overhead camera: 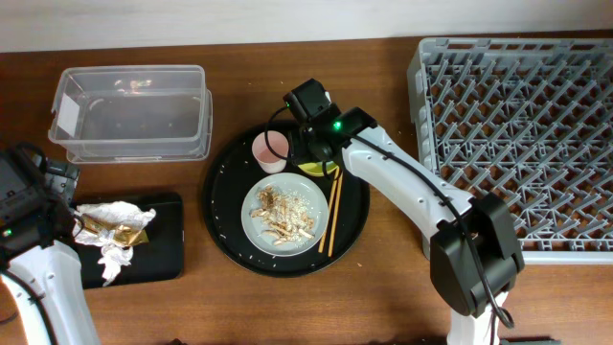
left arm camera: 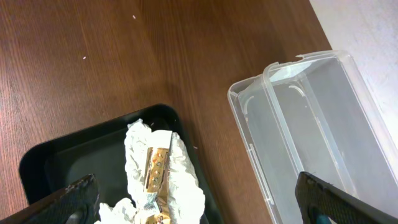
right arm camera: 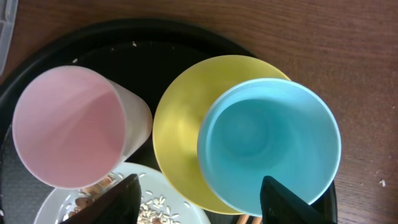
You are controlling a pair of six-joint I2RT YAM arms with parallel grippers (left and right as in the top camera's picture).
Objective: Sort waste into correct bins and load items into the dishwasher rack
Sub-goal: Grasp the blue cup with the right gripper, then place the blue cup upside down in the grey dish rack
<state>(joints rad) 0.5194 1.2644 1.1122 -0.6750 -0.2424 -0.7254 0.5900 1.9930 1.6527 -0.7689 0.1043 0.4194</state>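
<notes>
The crumpled white napkin [overhead camera: 115, 251] and brown-gold wrapper [overhead camera: 102, 227] lie in the shallow black tray [overhead camera: 165, 251], under my open, empty left gripper [left arm camera: 199, 186]; napkin [left arm camera: 186, 168] and wrapper [left arm camera: 155, 169] show between its fingers. My right gripper [right arm camera: 202, 186] is open and empty above the light blue cup [right arm camera: 268, 146], which stands inside the yellow bowl [right arm camera: 177, 137]. The pink cup [right arm camera: 68, 134] stands beside them. The grey plate [overhead camera: 285, 213] holds food scraps [overhead camera: 283, 216], with the chopsticks [overhead camera: 333, 213] to its right. The blue cup is hidden in the overhead view.
The clear tub [overhead camera: 134, 110] stands at the back left, next to the black tray. The large round black tray [overhead camera: 218, 206] carries the cups, bowl, plate and chopsticks. The grey dishwasher rack [overhead camera: 517, 144] fills the right side.
</notes>
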